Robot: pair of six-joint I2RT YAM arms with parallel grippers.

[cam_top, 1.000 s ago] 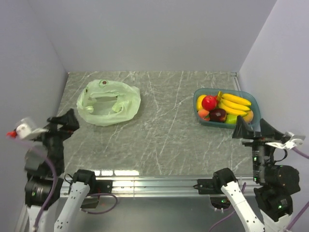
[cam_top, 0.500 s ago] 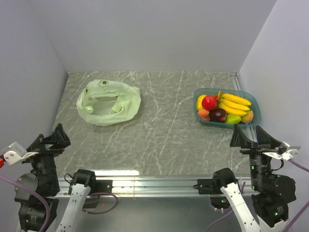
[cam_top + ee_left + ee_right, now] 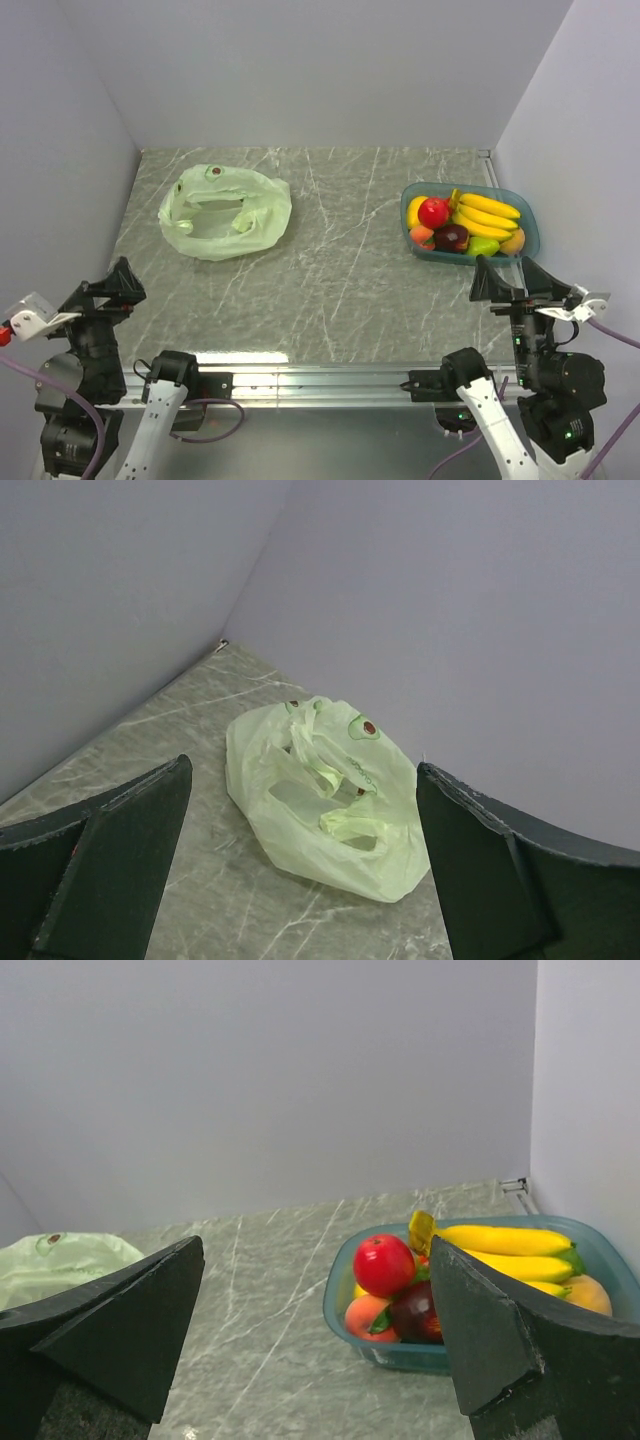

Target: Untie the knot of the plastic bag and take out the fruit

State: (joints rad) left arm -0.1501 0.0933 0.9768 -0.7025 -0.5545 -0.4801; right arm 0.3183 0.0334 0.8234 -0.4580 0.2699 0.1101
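Note:
The pale green plastic bag stands open and crumpled at the back left, with its handle loops loose on top. I see no tied knot. The fruit lies in the blue tray at the right: yellow bananas, a red apple and a dark purple fruit. The apple and the bananas also show in the right wrist view. My left gripper is open and empty near the front left edge, facing the bag. My right gripper is open and empty just in front of the tray.
A peach, a yellow mango and a green fruit also lie in the tray. Grey walls close in the marble table at the left, back and right. A metal rail runs along the near edge.
Both arms have drawn back and down toward the near edge, the left one more. Both grippers stay open and empty. The bag and the tray have not moved.

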